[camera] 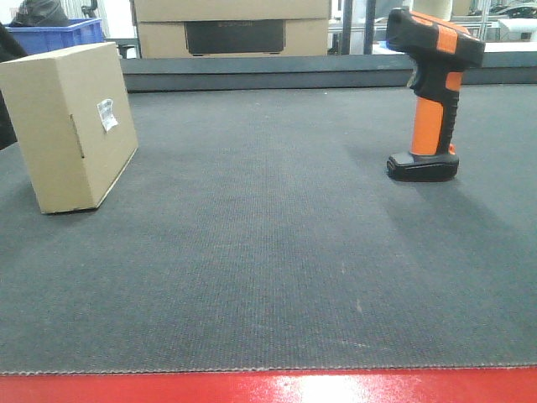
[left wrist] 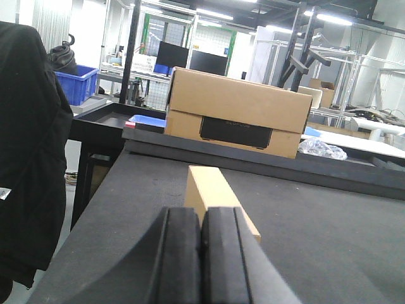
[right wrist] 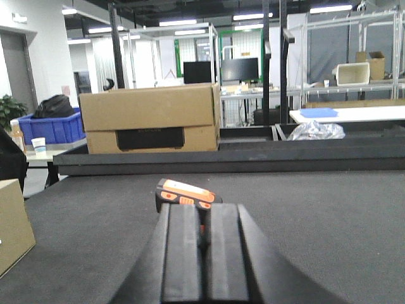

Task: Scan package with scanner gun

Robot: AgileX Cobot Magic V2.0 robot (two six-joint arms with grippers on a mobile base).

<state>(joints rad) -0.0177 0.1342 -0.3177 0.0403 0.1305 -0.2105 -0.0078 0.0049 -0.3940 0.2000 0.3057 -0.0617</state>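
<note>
While standing upright on its flat black base at the right of the dark mat [camera: 277, 252], the scanner gun [camera: 430, 92] keeps its long axis vertical, head tipped toward the upper right of the front view, orange handle below. Seen from the right wrist camera only as an orange-and-black top panel [right wrist: 185, 193], mostly hidden behind the right gripper [right wrist: 201, 253] (jaws pressed together, nothing between them). Lined up straight ahead of that gripper, apart from it.

Over at the left of the mat, the package [camera: 71, 126] stands upright, its broad labelled side facing right with the small white barcode label [camera: 107, 115] and a narrow slot beside it. Left edge partly cut off by the frame in the right wrist view [right wrist: 14, 221]. In the left wrist view just the top face and one edge [left wrist: 214, 190] visible beyond the left gripper [left wrist: 201, 259], also clamped shut and empty, levelled low over the mat and aimed at the box.

Beyond the mat's far rim, a larger cardboard box [left wrist: 237, 111] with a dark panel; a blue crate [right wrist: 54, 126] at far left.
</note>
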